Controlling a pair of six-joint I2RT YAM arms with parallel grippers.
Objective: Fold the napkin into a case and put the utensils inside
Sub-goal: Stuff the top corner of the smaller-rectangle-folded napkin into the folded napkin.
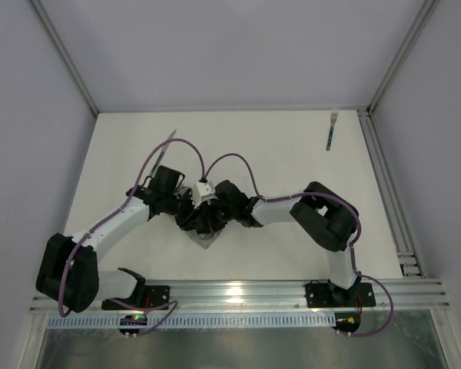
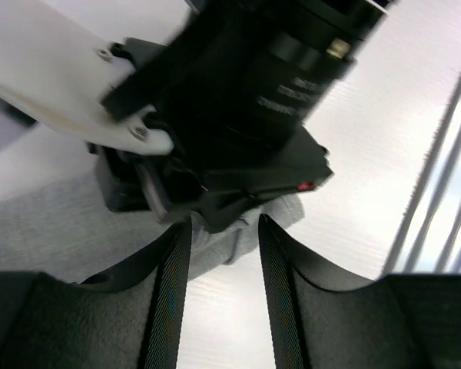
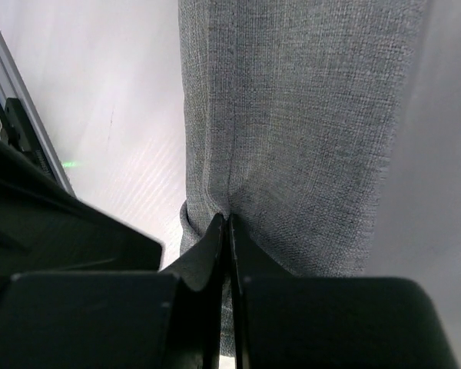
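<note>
My right gripper [image 3: 224, 224] has its jaws pressed together on a pucker of the napkin [image 3: 292, 115]. It pinches the grey cloth at the near end of what looks like a folded band. I read that as a hold meant to pin or drag a fold while the case is shaped. The left gripper [image 2: 224, 231] sits right against it, jaws spread, with a corner of cloth lying below and beyond the tips. I judge it grips nothing and is perhaps placed to take the next edge.

The napkin lies mid-surface [image 1: 292, 154], under both wrists. The fork [image 1: 332, 129] lies near the back right corner and the knife [image 1: 166, 144] at back left. Both are well apart from the cloth, as they should be until a case exists.

From overhead the wrists cover nearly all the napkin and only a sliver shows beneath them, so I cannot tell how many folds are in. The knife is thin and partly crossed by a cable. The left wrist view is mostly blocked by the other arm's black housing.
</note>
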